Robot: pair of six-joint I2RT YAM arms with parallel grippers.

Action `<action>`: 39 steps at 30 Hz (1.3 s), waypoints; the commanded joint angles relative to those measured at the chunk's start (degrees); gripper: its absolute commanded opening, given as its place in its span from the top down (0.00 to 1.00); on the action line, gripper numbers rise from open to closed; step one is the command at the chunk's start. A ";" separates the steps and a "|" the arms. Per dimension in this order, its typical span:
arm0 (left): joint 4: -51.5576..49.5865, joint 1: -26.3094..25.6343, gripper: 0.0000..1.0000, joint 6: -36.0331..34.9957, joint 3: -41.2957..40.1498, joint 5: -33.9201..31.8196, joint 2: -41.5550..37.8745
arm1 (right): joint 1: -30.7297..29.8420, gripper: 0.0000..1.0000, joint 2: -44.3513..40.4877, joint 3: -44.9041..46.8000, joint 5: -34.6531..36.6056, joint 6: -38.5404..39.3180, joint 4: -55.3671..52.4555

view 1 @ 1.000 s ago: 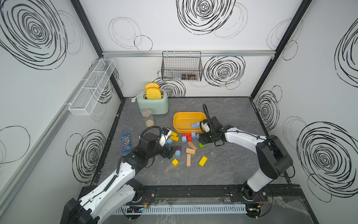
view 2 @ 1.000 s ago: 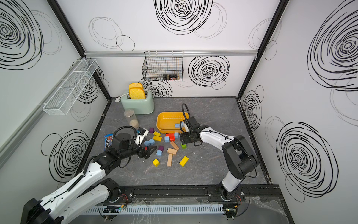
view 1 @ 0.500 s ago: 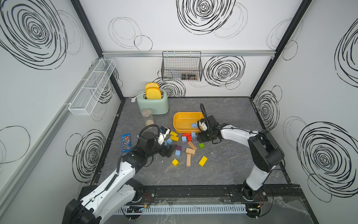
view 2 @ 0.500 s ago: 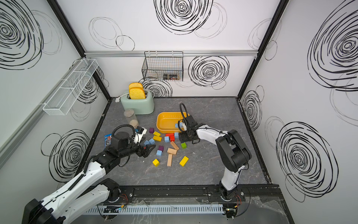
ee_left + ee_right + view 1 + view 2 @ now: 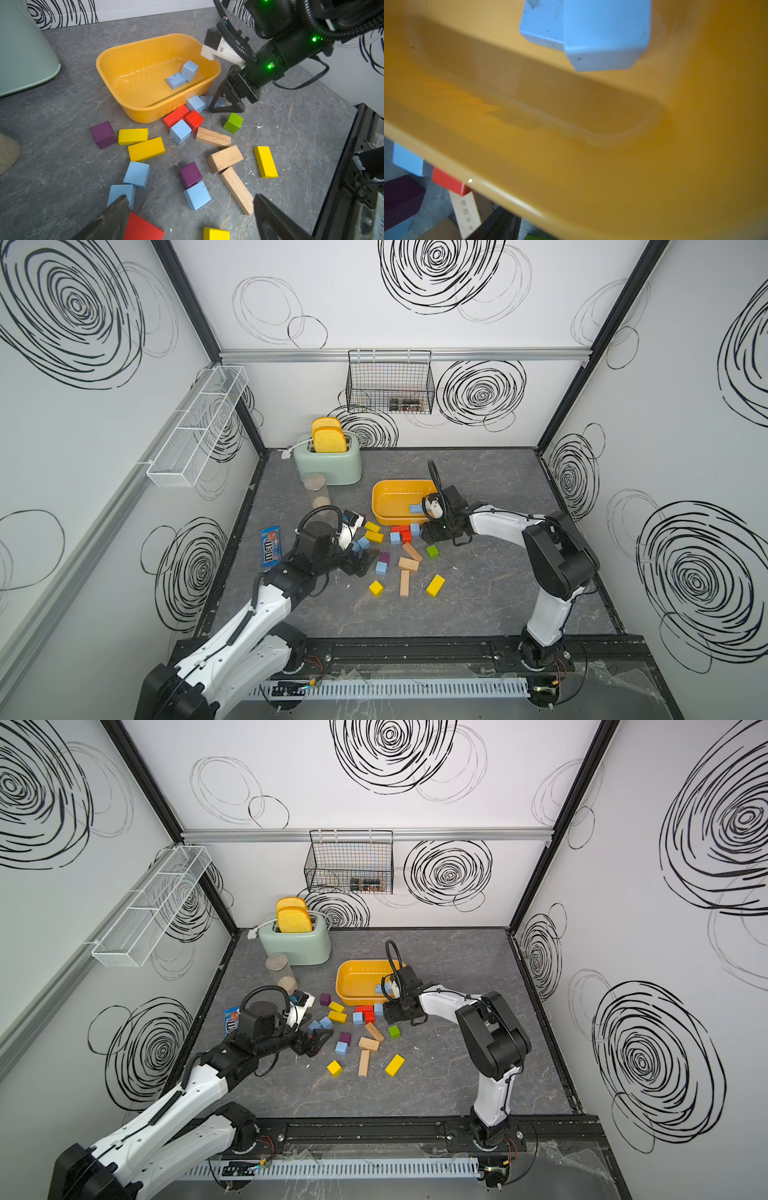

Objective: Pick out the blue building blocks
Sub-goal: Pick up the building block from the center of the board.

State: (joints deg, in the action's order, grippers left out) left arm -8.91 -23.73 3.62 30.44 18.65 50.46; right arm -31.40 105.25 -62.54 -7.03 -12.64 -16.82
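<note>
Two pale blue building blocks (image 5: 187, 72) lie in the yellow bin (image 5: 108, 56), also seen in the right wrist view as blue blocks (image 5: 587, 35). Several more blue blocks lie among the scattered ones on the floor: one by the red blocks (image 5: 180, 131), one against the bin (image 5: 195, 103), two near my left finger (image 5: 136, 174), one next to a purple cube (image 5: 197, 195). My left gripper (image 5: 359, 562) hangs open just over the floor, nothing between its fingers. My right gripper (image 5: 432, 533) stands open on the floor at the bin's front corner, a blue block (image 5: 207, 99) behind its near finger.
Yellow (image 5: 435, 585), red (image 5: 401, 531), purple (image 5: 383, 558), green (image 5: 432, 551) and plain wooden blocks (image 5: 404, 583) lie mixed with the blue ones. A mint toaster (image 5: 328, 460) and glass jar (image 5: 318, 493) stand behind. A candy packet (image 5: 270, 545) lies at the left.
My right gripper has barely moved at the bin's front corner. The left arm has hardly moved.
</note>
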 commanded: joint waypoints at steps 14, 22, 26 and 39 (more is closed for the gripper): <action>1.39 1.28 0.04 -1.01 1.68 1.43 -0.78 | -3.37 0.37 1.93 -1.77 4.04 1.20 -1.61; 0.47 1.35 0.04 -1.04 1.59 1.30 -2.29 | -4.26 0.42 2.39 -2.38 6.95 1.26 -2.57; 0.31 1.48 0.04 -0.98 1.89 1.30 -2.39 | -5.24 0.46 3.19 -2.99 8.88 1.42 -3.29; 0.25 1.46 0.04 -0.72 1.91 0.94 -2.76 | -6.05 0.60 2.25 -2.28 9.14 1.42 -2.93</action>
State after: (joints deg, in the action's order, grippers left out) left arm -9.43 -22.74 3.22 30.55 19.33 48.31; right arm -37.04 107.59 -64.84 2.07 -11.44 -17.91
